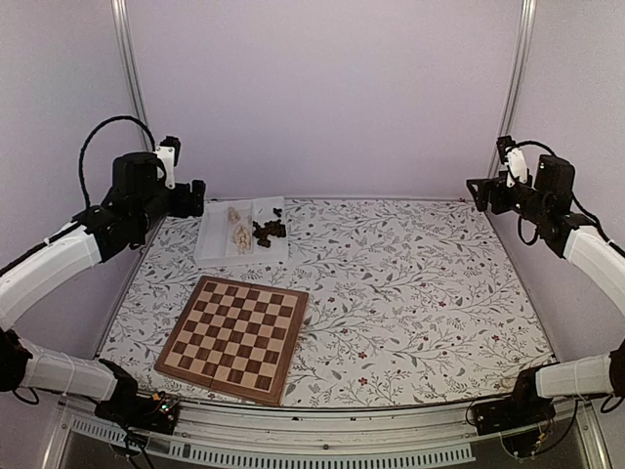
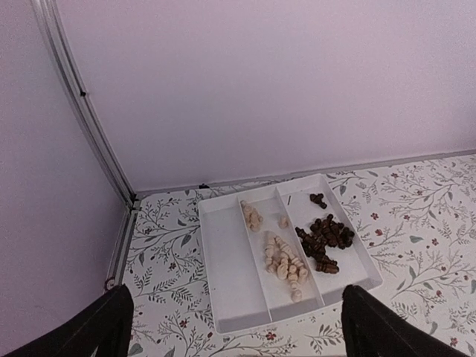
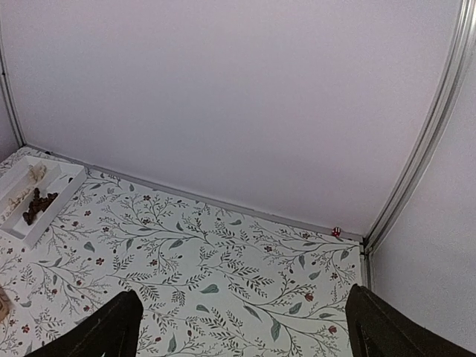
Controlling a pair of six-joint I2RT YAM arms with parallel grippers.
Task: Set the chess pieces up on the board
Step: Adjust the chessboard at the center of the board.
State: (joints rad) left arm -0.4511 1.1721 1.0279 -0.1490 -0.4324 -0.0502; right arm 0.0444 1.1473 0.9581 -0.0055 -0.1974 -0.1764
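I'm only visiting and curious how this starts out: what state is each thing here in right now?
board: lying flat, no pieces on it.
cream chess pieces: heaped in the tray's middle compartment.
dark chess pieces: heaped in the compartment beside them.
tray: third compartment empty.
left end effector: open, holding nothing, raised to the left of the tray.
right end effector: open, holding nothing, above bare tablecloth.

A robotics lab booth: lilac panel walls (image 1: 322, 88) and silver aluminium posts (image 1: 132, 83) enclose the floral-patterned worktop (image 1: 410, 293) (white robot arms (image 1: 54, 266) alongside).
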